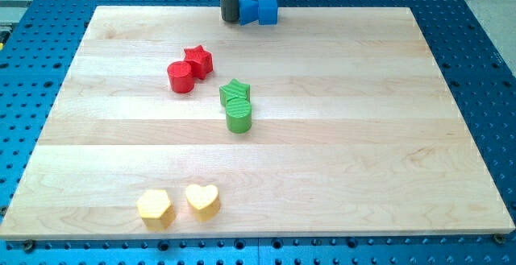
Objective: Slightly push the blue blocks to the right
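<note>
While my tip (229,19) touches the blue blocks' (258,10) left side, no fingers, no readable writing

Board (403,96) open to the view's right of blue blocks (259,10); my tip (229,19) blocks their left.

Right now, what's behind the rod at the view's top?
The blue blocks sit against my tip on its right; the rod covers their left edge. How many there are, or their shape, can't be told.
</note>
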